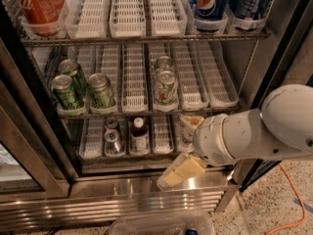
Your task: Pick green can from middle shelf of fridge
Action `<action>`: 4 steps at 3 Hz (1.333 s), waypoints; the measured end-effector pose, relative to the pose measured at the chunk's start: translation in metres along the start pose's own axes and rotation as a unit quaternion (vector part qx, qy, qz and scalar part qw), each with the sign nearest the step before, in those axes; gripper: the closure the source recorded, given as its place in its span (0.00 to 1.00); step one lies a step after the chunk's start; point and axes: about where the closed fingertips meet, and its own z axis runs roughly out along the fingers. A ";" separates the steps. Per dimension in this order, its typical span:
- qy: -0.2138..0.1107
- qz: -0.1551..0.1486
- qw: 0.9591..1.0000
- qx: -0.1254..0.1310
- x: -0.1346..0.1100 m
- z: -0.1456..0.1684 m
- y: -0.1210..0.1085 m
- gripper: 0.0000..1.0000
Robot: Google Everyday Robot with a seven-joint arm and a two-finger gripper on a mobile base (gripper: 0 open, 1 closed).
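The green can point(101, 90), dull olive with a silver top, stands at the front of a lane on the middle shelf point(215, 84), left of centre. Two brighter green cans point(66, 92) stand to its left, and two whitish cans point(166, 86) stand to its right. My gripper point(184, 147) hangs open and empty in front of the bottom rack, below and to the right of the green can. One yellowish finger point(190, 122) is up by the rack edge and the other point(179, 172) is over the fridge's steel base point(122, 196).
The top rack holds red cans point(36, 6) at the left and blue Pepsi cans point(210, 4) at the right. The bottom rack holds a small bottle point(139, 134) and a can point(113, 142). A dark door edge point(281, 53) stands at the right. An orange cable point(293, 199) lies on the floor.
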 end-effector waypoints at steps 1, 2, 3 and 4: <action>-0.028 -0.001 1.000 -0.002 -0.010 0.037 0.005 0.00; -0.056 -0.004 0.998 -0.001 -0.024 0.071 0.002 0.00; -0.056 -0.007 0.998 -0.001 -0.026 0.072 0.002 0.00; -0.089 -0.001 0.996 0.013 -0.036 0.089 0.000 0.00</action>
